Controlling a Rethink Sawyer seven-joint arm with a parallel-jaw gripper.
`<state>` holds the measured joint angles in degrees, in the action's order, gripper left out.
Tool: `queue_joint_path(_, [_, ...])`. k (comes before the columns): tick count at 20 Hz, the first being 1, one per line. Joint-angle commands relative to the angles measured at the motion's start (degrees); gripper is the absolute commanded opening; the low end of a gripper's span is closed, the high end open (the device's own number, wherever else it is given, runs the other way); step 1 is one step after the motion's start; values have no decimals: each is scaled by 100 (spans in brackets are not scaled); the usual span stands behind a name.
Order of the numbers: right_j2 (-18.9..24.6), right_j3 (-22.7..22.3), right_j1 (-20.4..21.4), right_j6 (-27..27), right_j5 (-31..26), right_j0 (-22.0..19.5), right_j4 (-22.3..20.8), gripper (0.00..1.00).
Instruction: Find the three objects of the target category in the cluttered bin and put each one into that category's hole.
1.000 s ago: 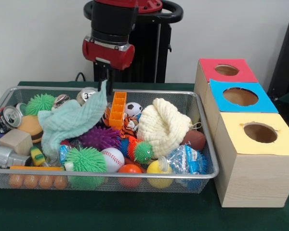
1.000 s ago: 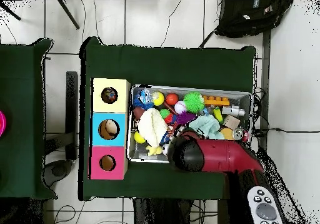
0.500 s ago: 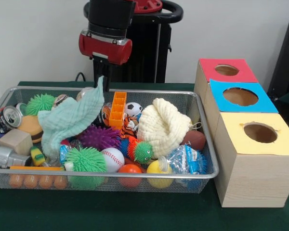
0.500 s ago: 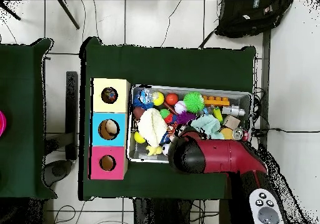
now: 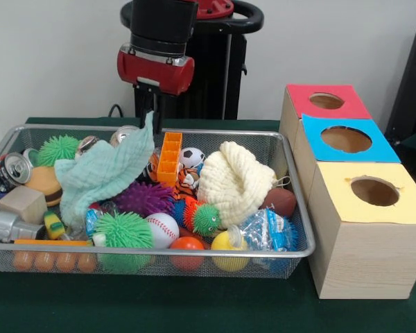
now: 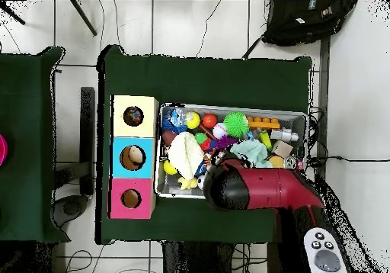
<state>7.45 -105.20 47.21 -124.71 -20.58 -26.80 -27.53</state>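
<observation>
Fingers (image 5: 152,118) are closed on the mint cloth (image 5: 100,173), lifted by one corner; the wire bin (image 5: 291,253) is full, holes already hold items.

Plain pale wall (image 5: 55,55) behind. Dark green table (image 6: 206,75) on white tiled floor (image 6: 190,22); second green table (image 6: 27,133) beside; black backpack (image 6: 308,18) on floor.

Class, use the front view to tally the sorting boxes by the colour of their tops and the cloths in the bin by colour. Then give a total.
Red-topped box: 1
Blue-topped box: 1
Yellow-topped box: 1
Mint cloth: 1
Cream cloth: 1
Total: 5
</observation>
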Motion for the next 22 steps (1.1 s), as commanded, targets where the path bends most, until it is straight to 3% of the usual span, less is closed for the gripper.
queue_joint_path(1, [431,-185,-1,504,150,-132,-447,0])
queue_joint_path(10, [667,-51,423,568,-409,-343,43,0])
queue_joint_path(22, [972,279,462,631,-675,-646,265,0])
